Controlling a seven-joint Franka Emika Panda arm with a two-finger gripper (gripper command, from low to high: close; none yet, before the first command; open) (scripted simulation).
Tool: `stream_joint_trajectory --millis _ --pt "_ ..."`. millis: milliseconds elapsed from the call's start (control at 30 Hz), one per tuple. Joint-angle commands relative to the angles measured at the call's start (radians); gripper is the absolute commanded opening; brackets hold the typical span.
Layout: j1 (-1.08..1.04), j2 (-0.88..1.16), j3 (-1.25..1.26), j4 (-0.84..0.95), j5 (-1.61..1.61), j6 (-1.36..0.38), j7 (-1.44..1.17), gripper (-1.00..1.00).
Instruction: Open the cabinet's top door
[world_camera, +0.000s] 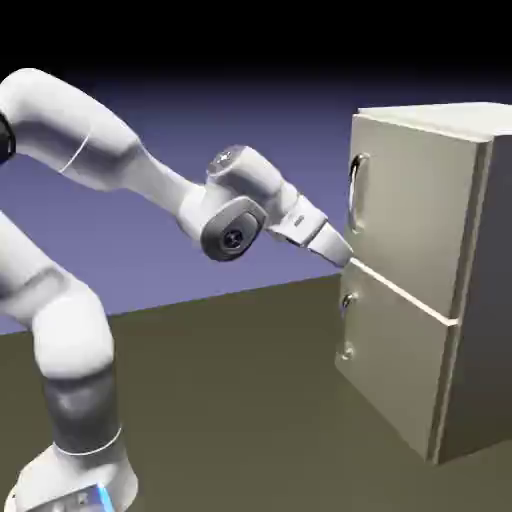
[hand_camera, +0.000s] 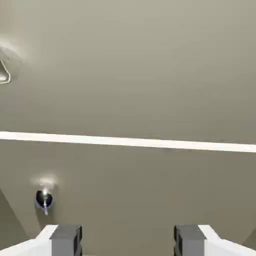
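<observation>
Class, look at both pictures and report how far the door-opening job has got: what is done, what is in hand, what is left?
Done: the arm appears to have brought the gripper up near the cabinet, by the pale seam.
In hand: nothing; its fingers stand apart with no handle between them.
Left: reaching the upper handle and opening the top door, which looks closed.

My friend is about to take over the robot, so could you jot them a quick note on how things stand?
Gripper: open, holding nothing, near the cabinet front by the white gap line.
Cabinet: two stacked doors; the top door is shut, its curved handle ungripped.
Done: the arm is up at the cabinet.
Left: grip the top handle and pull the door open.
</observation>
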Motion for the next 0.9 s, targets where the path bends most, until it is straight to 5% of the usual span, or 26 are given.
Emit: stream_joint_trajectory --millis 0,867 --pt "-0.019 -0.016 0.021 0.005 0.044 -0.006 -0.020 0.00" --pt "-0.522 -0.440 0.578 0.139 1.174 -0.175 -0.542 0.00"
